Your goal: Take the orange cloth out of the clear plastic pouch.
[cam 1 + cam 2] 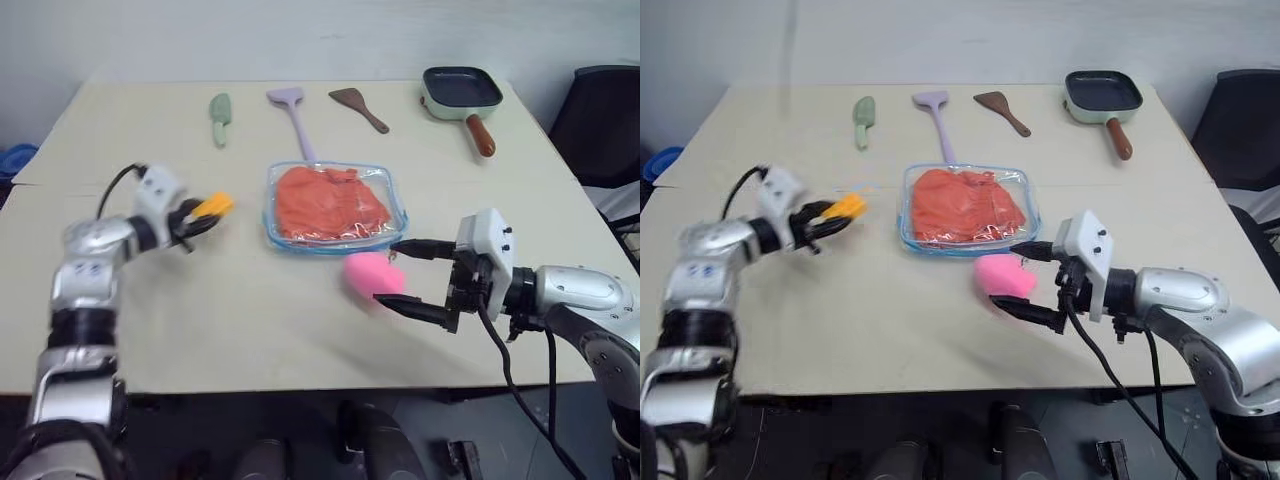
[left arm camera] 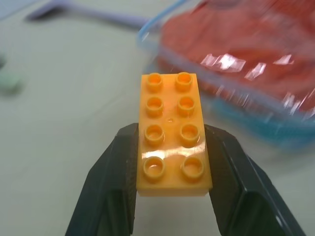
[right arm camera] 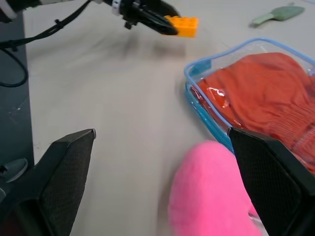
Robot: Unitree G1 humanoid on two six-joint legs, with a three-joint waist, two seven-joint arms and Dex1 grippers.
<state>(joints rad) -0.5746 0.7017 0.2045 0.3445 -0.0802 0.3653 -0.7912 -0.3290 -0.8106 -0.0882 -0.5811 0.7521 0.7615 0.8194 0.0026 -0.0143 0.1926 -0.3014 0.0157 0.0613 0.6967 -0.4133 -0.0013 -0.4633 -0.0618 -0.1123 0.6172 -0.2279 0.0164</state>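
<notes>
**Ana:** Cloth first: where does it sit?

**Ben:** The bright orange-red soft cloth (image 1: 330, 204) lies folded inside the clear flat plastic pouch with light blue zipper trim (image 1: 272, 232), flat on the beige tabletop (image 1: 250, 320). Nothing of it pokes out, so I judge the task itself not yet begun.

**Ana:** Then why is the left hand busy?

**Ben:** The left hand (image 1: 203, 213) is clamped on a small yellow-orange studded toy brick (image 1: 214, 206), held off the tabletop to the left of the pouch. My guess is that it is being carried clear of the pouch.

**Ana:** And the right?

**Ben:** The right hand (image 1: 402, 275) stands with its two black fingers wide apart, holding nothing, at the pouch's near right corner. A pink fuzzy plush (image 1: 372, 275) lies between those fingers, just beside the pouch's near edge. It looks placed to take the plush next, though that is only my reading.

**Ana:** What do the wrist views add?

**Ben:** The left wrist view shows the brick gripped by its long sides, studs facing the camera, which the head views cannot settle. The right wrist view shows the cloth's gathered hem through the plastic.

**Ana:** And the head views?

**Ben:** Beyond the pouch they show a green knife (image 1: 220, 117), a lilac spatula (image 1: 291, 111), a brown spatula (image 1: 357, 107) and a small dark square pan (image 1: 461, 92).
</notes>
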